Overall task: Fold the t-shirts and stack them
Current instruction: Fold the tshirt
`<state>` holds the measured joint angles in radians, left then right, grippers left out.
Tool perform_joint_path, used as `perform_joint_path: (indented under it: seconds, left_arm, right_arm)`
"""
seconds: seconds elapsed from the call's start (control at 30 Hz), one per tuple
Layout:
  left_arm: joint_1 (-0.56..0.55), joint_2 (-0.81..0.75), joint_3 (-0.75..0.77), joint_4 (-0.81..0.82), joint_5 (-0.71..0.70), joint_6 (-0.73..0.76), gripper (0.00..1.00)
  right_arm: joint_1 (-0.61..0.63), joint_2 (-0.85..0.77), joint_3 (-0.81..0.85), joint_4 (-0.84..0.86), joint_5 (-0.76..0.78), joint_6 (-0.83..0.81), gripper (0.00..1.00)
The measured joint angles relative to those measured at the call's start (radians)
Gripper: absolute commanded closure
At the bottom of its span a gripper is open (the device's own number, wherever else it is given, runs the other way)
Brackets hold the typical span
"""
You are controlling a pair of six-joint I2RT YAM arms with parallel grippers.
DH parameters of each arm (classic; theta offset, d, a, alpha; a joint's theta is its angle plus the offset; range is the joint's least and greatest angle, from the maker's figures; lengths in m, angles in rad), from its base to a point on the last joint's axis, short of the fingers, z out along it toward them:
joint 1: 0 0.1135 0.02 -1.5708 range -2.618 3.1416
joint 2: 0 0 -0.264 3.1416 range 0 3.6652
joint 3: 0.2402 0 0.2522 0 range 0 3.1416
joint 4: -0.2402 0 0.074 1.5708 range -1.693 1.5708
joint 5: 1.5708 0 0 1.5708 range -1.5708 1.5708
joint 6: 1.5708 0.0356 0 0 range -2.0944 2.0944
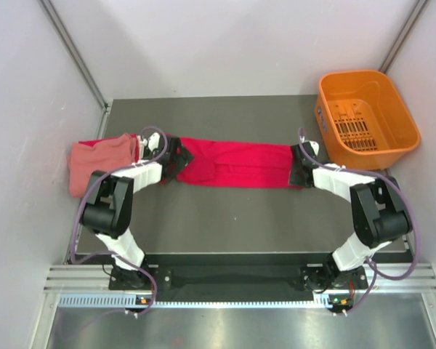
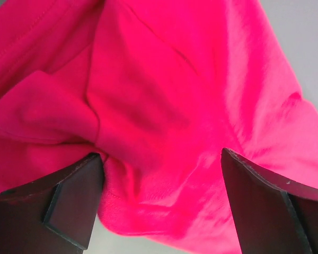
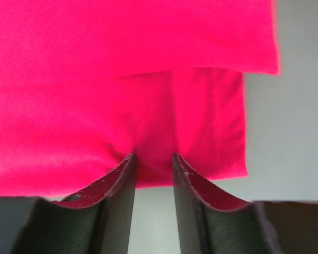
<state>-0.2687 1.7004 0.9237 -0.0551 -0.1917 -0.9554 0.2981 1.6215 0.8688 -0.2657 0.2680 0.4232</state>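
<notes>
A bright crimson red t-shirt lies stretched in a long band across the dark table, between my two grippers. My left gripper is at its left end, jaws wide open, with rumpled red cloth bulging between the fingers but not pinched. My right gripper sits at the shirt's right end. Its narrow jaws are slightly open at the near hem of the red cloth, which creases at the fingertips. A salmon pink t-shirt lies folded at the table's left edge.
An orange plastic basket stands at the back right, just beyond my right gripper. Grey walls close in the left and right sides. Bare table shows in front of and behind the red shirt.
</notes>
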Motion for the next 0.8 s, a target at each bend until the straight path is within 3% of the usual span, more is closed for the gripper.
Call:
perform_joint_path:
  seconds: [0.23,0.47,0.8]
  left_arm:
    - [0.029,0.119,0.145,-0.008,0.034,0.040,0.07]
    - [0.054,0.173,0.217,-0.019,0.069,0.065,0.08]
    - [0.090,0.241,0.311,-0.031,0.115,0.095,0.08]
  right_arm:
    - [0.068,-0.117,-0.063,-0.118,-0.013,0.006,0.48]
    - [0.066,-0.150,-0.029,-0.183,0.050,-0.007,0.42]
    - [0.059,-0.043,0.035,-0.192,0.101,-0.038,0.41]
